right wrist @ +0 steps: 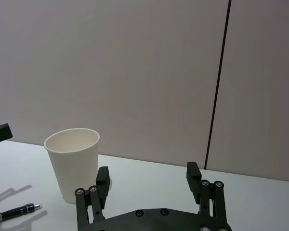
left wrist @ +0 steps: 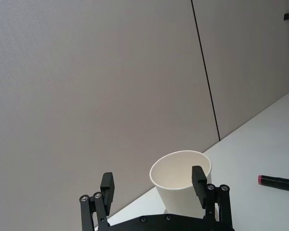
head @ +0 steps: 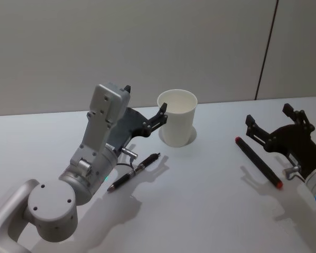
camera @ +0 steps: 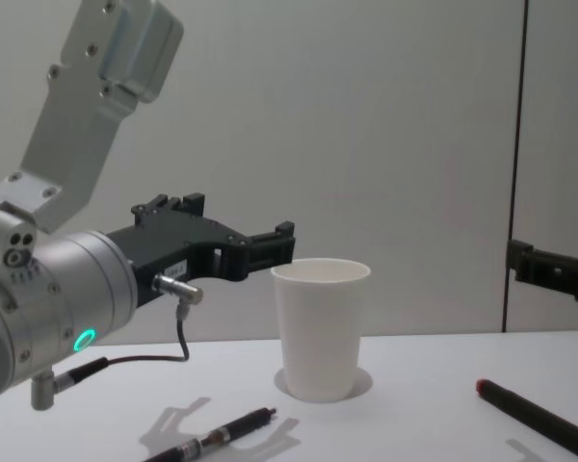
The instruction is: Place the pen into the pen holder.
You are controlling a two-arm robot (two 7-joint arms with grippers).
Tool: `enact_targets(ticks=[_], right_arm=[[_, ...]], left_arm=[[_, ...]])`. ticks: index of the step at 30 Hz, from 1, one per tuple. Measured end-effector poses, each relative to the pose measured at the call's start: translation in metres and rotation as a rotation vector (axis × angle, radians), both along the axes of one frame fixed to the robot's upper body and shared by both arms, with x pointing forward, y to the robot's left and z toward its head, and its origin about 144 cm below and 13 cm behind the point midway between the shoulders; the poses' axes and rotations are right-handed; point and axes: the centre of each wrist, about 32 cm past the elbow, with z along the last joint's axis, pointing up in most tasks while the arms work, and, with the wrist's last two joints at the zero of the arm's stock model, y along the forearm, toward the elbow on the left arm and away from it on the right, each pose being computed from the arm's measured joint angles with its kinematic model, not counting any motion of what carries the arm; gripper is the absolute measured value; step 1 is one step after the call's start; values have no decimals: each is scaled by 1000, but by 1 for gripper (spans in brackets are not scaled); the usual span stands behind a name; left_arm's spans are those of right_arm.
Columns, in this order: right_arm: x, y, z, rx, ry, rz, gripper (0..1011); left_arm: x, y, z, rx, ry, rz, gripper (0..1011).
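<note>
Our left gripper hangs released in the centre-left of the head view, its jaws spread wide and holding nothing. It is lifted off the desk, and its nearer fingertip sits just beside the left rim of the pen holder. It may be touching the rim, though we cannot be sure from these angles. We judge that it is raised at this height to line up over the cup, yet nothing is in its grasp to drop.

The pen, slim and dark with a silver tip, lies flat on the desk in the lower centre-left, under the left arm and near the cup's base but apart from it. It is not in the holder, so the task's main step is not done. To take the pen, the left gripper would need to come down and back toward us.

The pen holder stands upright in the upper centre, mouth open and nothing in it.

Our right gripper waits at the right edge, also spread open. A thick black marker with red ends lies on the desk just below it.

Nothing lies between the pen and the cup. The one hazard we see is the left fingertip so close to the light paper cup, which a nudge could tip.
</note>
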Motion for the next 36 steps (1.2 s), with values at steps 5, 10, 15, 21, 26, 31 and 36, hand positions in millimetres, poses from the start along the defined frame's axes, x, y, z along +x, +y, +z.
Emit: enact_targets(ticks=[5, 10, 15, 21, 26, 31, 36], right_arm=[[0, 0, 0, 0, 0, 0, 1003], [0, 0, 0, 0, 0, 0, 1003], [0, 0, 0, 0, 0, 0, 1003], [0, 0, 0, 0, 0, 0, 1003], [0, 0, 0, 0, 0, 0, 1003], [0, 0, 0, 0, 0, 0, 1003], [0, 0, 0, 0, 0, 0, 1003]], left_arm=[[0, 0, 0, 0, 0, 0, 1001], [0, 0, 0, 0, 0, 0, 1001], [0, 0, 0, 0, 0, 0, 1001], [0, 0, 0, 0, 0, 0, 1001], [0, 0, 0, 0, 0, 0, 1001], [0, 0, 0, 0, 0, 0, 1001], [0, 0, 0, 0, 0, 0, 1001]])
